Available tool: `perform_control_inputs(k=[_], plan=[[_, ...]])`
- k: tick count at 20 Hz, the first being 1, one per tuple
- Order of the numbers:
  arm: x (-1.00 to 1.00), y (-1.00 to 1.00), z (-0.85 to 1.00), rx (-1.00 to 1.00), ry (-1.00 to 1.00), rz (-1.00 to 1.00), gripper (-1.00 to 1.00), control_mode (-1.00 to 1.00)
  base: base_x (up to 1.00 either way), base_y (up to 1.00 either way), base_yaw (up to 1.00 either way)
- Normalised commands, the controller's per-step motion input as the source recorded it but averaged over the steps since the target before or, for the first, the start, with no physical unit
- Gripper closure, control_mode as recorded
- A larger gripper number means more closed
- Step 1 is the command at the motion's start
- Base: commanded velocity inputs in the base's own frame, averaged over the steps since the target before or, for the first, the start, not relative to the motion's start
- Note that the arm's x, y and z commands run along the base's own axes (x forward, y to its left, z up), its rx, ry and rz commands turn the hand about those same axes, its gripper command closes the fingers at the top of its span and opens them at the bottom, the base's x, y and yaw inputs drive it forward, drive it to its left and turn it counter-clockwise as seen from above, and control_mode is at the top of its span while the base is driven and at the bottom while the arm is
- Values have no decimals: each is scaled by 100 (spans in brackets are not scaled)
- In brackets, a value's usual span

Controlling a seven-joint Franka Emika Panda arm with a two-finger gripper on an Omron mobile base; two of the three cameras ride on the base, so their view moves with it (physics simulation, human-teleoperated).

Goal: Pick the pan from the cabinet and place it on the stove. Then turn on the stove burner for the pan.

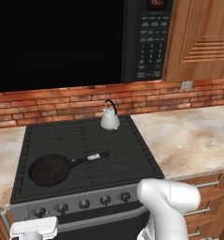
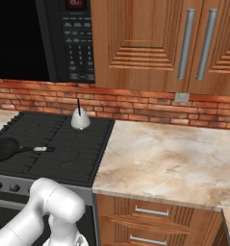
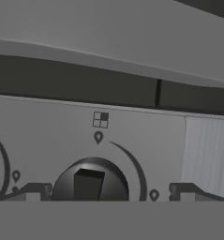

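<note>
The black pan lies on the front left of the stove, its handle pointing right. In the hand view my gripper is open, close up to the stove's grey front panel. A dark round knob sits between its two fingertips, apart from both. The knob's bar stands upright under a small burner diagram. The row of knobs runs along the stove's front. The cabinet hangs at upper right with its doors shut.
A small white kettle stands at the back of the cooktop. A black microwave hangs above the stove. A marble counter runs to the right, with wooden drawers below. My white arm rises in front of the stove.
</note>
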Motion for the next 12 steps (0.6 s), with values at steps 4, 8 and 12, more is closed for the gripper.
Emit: perform_control_inputs(k=[4, 8, 12], plan=[[11, 0, -6, 0, 0, 0, 100, -100, 0, 0, 0], [10, 0, -6, 0, 0, 1, 100, -100, 0, 0, 0], [7, 0, -6, 0, 0, 2, 100, -100, 0, 0, 0]])
